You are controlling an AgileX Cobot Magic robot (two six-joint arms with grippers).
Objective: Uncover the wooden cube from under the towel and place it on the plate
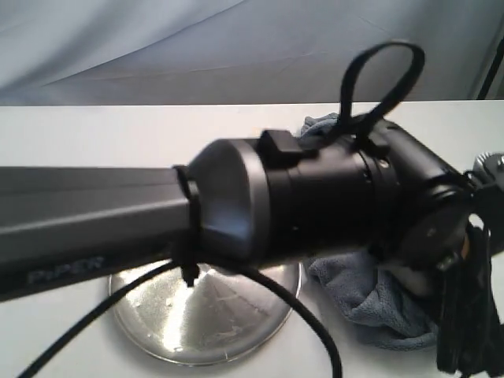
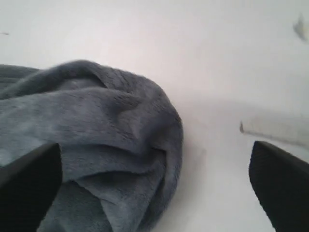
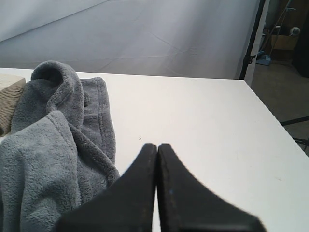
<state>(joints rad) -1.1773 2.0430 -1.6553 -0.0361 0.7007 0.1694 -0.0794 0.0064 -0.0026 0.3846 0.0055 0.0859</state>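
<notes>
The blue-grey towel (image 3: 53, 145) lies bunched on the white table and shows again in the exterior view (image 1: 378, 303). One corner of the pale wooden cube (image 3: 8, 99) pokes out at the towel's far edge, with the rest out of frame. My left gripper (image 2: 154, 193) is open wide, its dark fingers (image 2: 29, 179) well above the towel's edge. My right gripper (image 3: 157, 146) is shut on nothing, held high above the table. The shiny steel plate (image 1: 205, 315) sits near the front with nothing on it.
My left arm (image 1: 315, 197) reaches across the exterior view and hides much of the table and towel. A black cable (image 1: 94, 319) hangs over the plate. A grey backdrop stands behind the table. The table's edge (image 3: 275, 125) drops to the floor beside the right gripper.
</notes>
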